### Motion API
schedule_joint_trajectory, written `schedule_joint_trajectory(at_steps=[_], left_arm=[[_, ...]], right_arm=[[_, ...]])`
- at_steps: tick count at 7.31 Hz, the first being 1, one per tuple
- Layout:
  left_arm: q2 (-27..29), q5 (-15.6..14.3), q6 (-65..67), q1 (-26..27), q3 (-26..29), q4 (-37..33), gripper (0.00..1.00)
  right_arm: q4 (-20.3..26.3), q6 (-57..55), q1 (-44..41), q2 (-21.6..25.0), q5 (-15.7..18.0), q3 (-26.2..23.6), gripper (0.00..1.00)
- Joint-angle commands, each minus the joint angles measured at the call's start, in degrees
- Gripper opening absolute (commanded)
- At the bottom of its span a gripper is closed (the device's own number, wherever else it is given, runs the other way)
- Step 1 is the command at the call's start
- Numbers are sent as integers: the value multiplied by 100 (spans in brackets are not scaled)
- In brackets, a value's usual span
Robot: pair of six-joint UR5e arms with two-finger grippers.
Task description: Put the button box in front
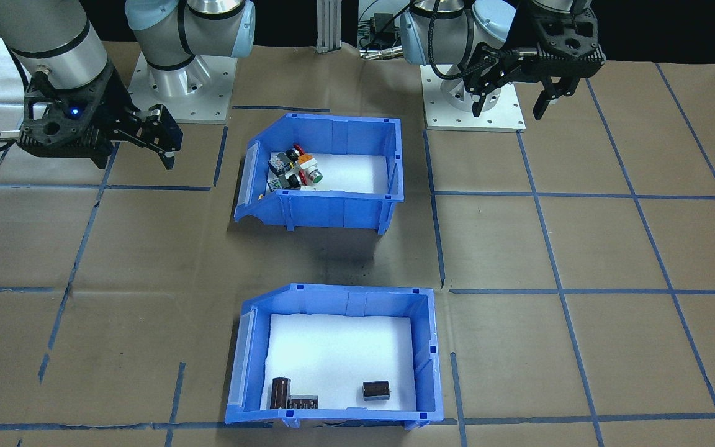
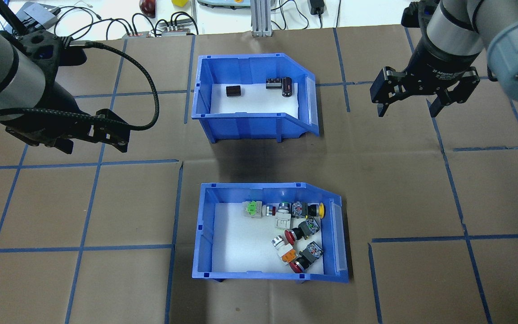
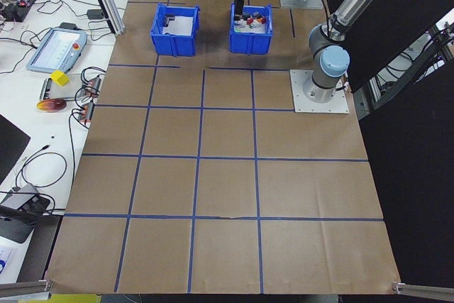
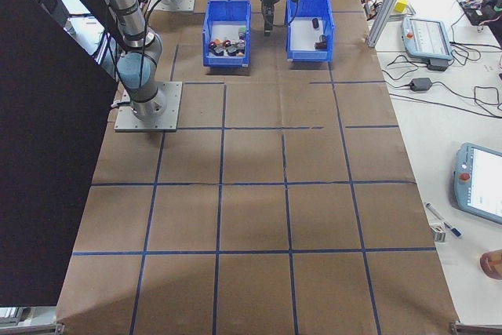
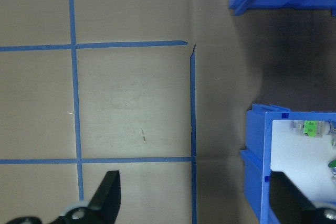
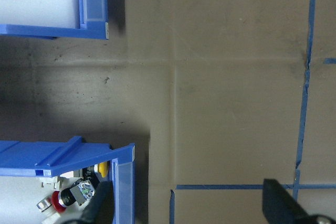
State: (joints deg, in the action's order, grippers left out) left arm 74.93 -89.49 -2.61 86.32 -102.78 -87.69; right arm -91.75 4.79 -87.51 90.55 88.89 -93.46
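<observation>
You've got the button box (image 2: 268, 231) sitting on the robot's side of the table, the other bin (image 2: 252, 96) just beyond it; left gripper (image 2: 90, 137) hangs off to its left, jaws spread, holding nothing; right gripper (image 2: 409, 105) is also wide open and empty.

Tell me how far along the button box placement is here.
Nothing looks done: the button box sits near the robot, with the bin of black cylinders on the far side. Nothing is in hand; the left claw and right claw hang open, clear of both bins. Grasping and moving it remain.
</observation>
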Motion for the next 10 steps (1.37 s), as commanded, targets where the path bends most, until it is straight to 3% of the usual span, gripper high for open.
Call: schedule_joint_trajectory(at_steps=[1, 3, 4, 5, 8, 10], left_arm=[[-153, 10, 1630, 25, -320, -28, 99], [-477, 570, 3820, 95, -898, -28, 99], [-723, 608, 4604, 121, -1380, 32, 98], [-873, 582, 5621, 296, -1672, 77, 98], [-839, 529, 8625, 1585, -1902, 217, 94], [-831, 564, 10535, 2367, -2481, 1292, 94]], right_arm=[[-131, 1350, -3, -272, -38, 126, 100], [-124, 2432, -177, -1052, -38, 782, 100], [-141, 3605, -466, -1500, -47, 1186, 100], [-150, 4034, -843, -1896, -12, 1625, 100], [-133, 5019, -1565, -2820, -38, 2743, 100], [-150, 5102, -2084, -3147, -56, 2982, 100]])
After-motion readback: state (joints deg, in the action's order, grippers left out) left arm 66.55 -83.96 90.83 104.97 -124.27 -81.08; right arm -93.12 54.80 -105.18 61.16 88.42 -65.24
